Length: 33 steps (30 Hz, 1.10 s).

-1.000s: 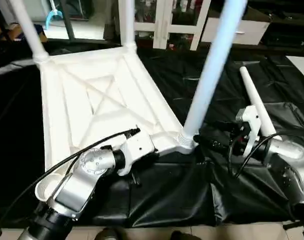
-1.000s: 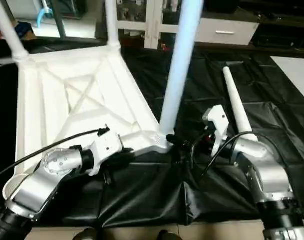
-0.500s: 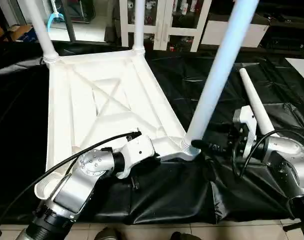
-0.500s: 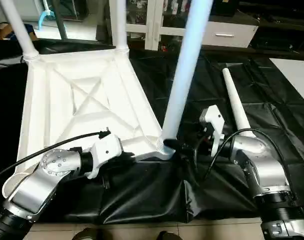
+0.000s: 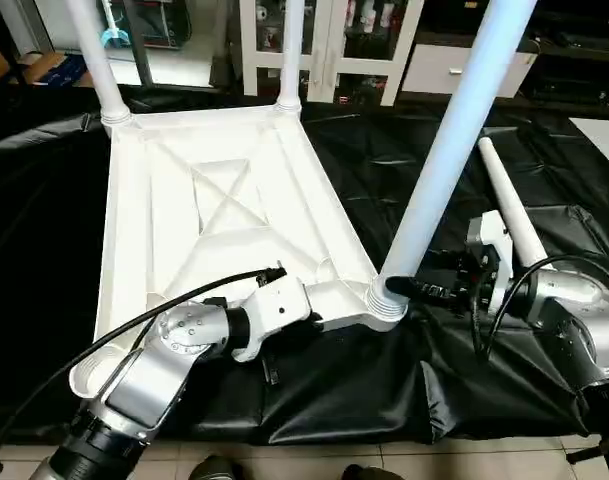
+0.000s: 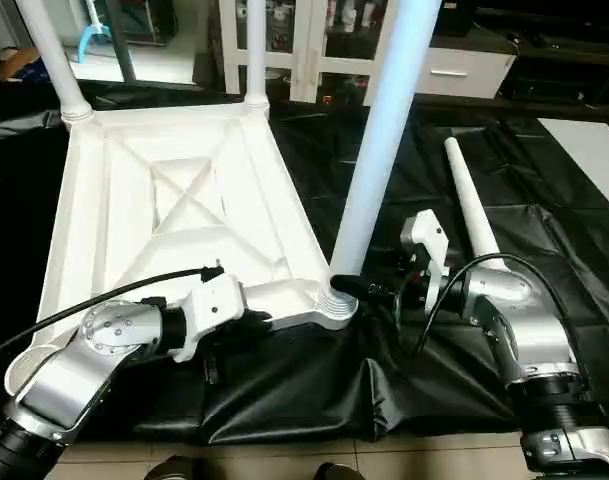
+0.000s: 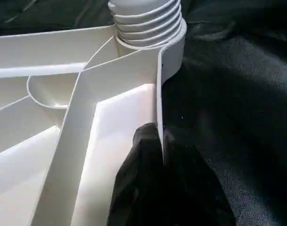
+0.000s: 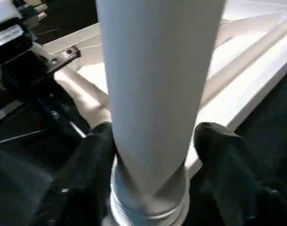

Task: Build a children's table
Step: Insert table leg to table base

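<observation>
Black sheeting carries the upturned table top (image 5: 224, 215), its near edge pinched by the left end effector (image 7: 155, 141), while the right end effector (image 8: 150, 141) straddles the near-corner leg (image 5: 454, 130), fingers apart, likely to tighten it.

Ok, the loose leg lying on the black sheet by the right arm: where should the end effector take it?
Take the loose leg around its mid-shaft, coming from above with the fingers across the tube. It lies flat on the black sheet, narrow end pointing away, so a crosswise grip probably balances it best.
</observation>
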Motion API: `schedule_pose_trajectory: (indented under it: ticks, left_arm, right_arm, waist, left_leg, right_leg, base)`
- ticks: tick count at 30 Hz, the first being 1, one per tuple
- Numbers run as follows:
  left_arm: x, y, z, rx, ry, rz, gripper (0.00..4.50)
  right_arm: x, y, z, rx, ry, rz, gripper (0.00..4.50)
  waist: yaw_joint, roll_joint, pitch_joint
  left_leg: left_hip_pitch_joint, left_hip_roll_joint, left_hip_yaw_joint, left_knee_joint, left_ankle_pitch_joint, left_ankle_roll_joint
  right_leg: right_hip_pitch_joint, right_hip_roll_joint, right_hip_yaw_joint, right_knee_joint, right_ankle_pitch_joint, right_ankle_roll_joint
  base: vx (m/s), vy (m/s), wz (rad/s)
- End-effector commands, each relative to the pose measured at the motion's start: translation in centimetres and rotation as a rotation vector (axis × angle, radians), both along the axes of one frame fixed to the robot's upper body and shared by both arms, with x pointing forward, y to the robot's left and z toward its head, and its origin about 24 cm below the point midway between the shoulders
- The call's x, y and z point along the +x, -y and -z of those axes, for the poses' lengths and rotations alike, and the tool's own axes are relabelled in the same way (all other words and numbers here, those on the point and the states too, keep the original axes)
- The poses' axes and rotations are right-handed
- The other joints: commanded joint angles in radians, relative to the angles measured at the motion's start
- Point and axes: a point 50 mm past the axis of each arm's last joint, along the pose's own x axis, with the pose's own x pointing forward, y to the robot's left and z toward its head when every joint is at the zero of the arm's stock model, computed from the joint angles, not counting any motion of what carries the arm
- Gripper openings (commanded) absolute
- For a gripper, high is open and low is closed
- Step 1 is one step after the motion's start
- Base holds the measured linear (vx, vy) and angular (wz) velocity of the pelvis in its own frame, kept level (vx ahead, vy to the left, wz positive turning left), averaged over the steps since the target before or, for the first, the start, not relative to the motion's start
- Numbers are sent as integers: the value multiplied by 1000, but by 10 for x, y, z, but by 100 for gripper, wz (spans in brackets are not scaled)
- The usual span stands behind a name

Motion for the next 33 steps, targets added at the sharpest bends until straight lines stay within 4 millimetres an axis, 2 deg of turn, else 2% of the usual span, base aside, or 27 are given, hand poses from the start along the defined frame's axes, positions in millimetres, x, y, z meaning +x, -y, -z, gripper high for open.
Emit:
schedule_pose_trajectory:
  ticks: [1,3,4,5,8,15,17,21,22,23,25,27,32,33]
  left_arm:
    - [-9,18,-13,-67,43,133,0]
    - [-9,18,-12,-62,41,145,0]
    - [-9,18,-12,-60,40,153,0]
    - [-9,19,-12,-59,40,159,0]
    - [-10,21,-12,-57,39,171,0]
    - [-9,23,-13,-56,44,180,0]
    - [-9,24,-13,-56,46,180,0]
    - [-8,24,-13,-58,49,179,0]
    - [-8,24,-13,-58,49,179,0]
    - [-8,24,-13,-57,49,179,0]
    - [-8,24,-13,-53,49,179,0]
    - [-8,24,-13,-52,49,179,0]
    - [-8,22,-13,-48,49,177,0]
    - [-8,22,-13,-47,49,177,0]
  right_arm:
    - [1,3,0,-28,0,-4,229]
    - [0,3,2,-26,-7,-10,224]
    - [0,2,2,-27,-9,-16,216]
    - [0,2,3,-28,-10,-21,216]
    - [1,0,3,-26,-11,-29,193]
    - [2,-4,5,-25,-18,-38,190]
    - [2,-5,5,-13,-30,-36,244]
    - [3,-7,5,-14,-25,-36,270]
    - [3,-8,6,-24,-17,-31,298]
    - [4,-9,7,-37,-8,-30,298]
    - [4,-9,7,-39,-10,-32,298]
    - [4,-9,7,-39,-10,-31,298]
    - [5,-8,6,-26,-13,-29,298]
    - [5,-8,6,-24,-14,-28,283]
  waist:
    - [-4,-16,-75]
    - [-3,-16,-76]
    - [-2,-10,-74]
    - [-4,-13,-74]
    - [-5,-13,-74]
    - [-5,-14,-74]
    - [-6,-14,-74]
    - [-4,-13,-75]
    - [-3,-13,-76]
    - [-1,-10,-75]
    - [2,-11,-75]
    - [2,-11,-75]
    - [1,-12,-75]
    - [1,-13,-76]
  left_leg:
    - [33,18,-6,-66,-254,58]
    - [34,18,-6,-65,-254,58]
    - [34,19,-8,-67,-255,57]
    - [33,18,-7,-67,-260,55]
    - [34,18,-8,-67,-275,49]
    - [33,18,-7,-66,-265,53]
    - [33,18,-8,-67,-270,52]
    - [36,18,-7,-66,-269,50]
    - [36,18,-7,-66,-259,51]
    - [38,19,-6,-66,-260,50]
    - [39,19,-5,-65,-255,52]
    - [34,18,-6,-66,-248,52]
    - [35,18,-7,-66,-262,49]
    - [35,18,-7,-66,-256,50]
  right_leg:
    - [36,-12,7,-55,-301,-194]
    - [36,-12,7,-55,-297,-197]
    - [36,-12,7,-54,-295,-198]
    - [37,-11,6,-54,-297,-197]
    - [36,-12,6,-55,-306,-197]
    - [37,-12,6,-54,-298,-200]
    - [37,-11,6,-54,-303,-199]
    - [35,-12,6,-54,-300,-201]
    - [35,-11,6,-53,-287,-204]
    - [33,-11,6,-54,-286,-205]
    - [33,-10,7,-52,-273,-210]
    - [38,-11,6,-49,-266,-207]
    - [37,-12,6,-52,-291,-198]
    - [37,-12,6,-51,-283,-199]
  base:
    - [0,0,0]
    - [0,0,0]
    - [0,0,0]
    - [0,0,0]
    - [0,0,0]
    - [0,0,0]
    - [0,0,0]
    - [0,0,0]
    - [0,0,0]
    - [0,0,0]
    - [0,0,0]
    - [0,0,0]
    - [0,0,0]
    - [0,0,0]
